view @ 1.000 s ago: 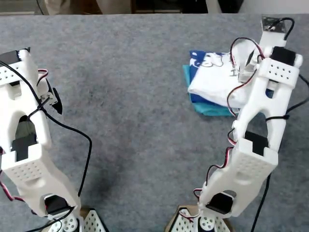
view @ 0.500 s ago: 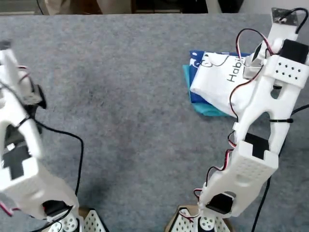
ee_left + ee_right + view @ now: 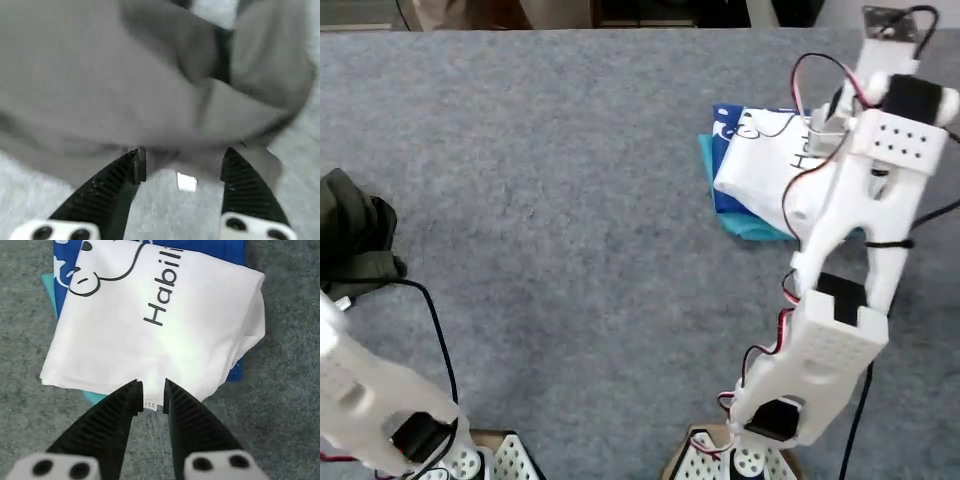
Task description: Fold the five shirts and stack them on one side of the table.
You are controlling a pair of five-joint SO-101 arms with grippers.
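A stack of folded shirts lies at the table's back right: a white printed shirt (image 3: 770, 170) on a blue one (image 3: 727, 118), with a teal one (image 3: 745, 226) at the bottom. The right arm (image 3: 880, 150) reaches over this stack. My right gripper (image 3: 152, 388) hovers at the white shirt's (image 3: 155, 325) near edge, fingers only slightly apart and holding nothing. A crumpled dark grey shirt (image 3: 355, 235) sits at the table's left edge. My left gripper (image 3: 182, 162) stands open right at the hem of this shirt (image 3: 150, 85), one finger to each side of a small white tag (image 3: 186, 182).
Grey felt (image 3: 580, 200) covers the table between the dark shirt and the stack. The left arm's white body (image 3: 365, 390) fills the front left corner, and the right arm's base (image 3: 800, 400) stands at the front right.
The left arm has swung away toward the left edge, and the dark shirt has come into view there. The right arm has shifted slightly back, and the white shirt now lies flatter on the stack.
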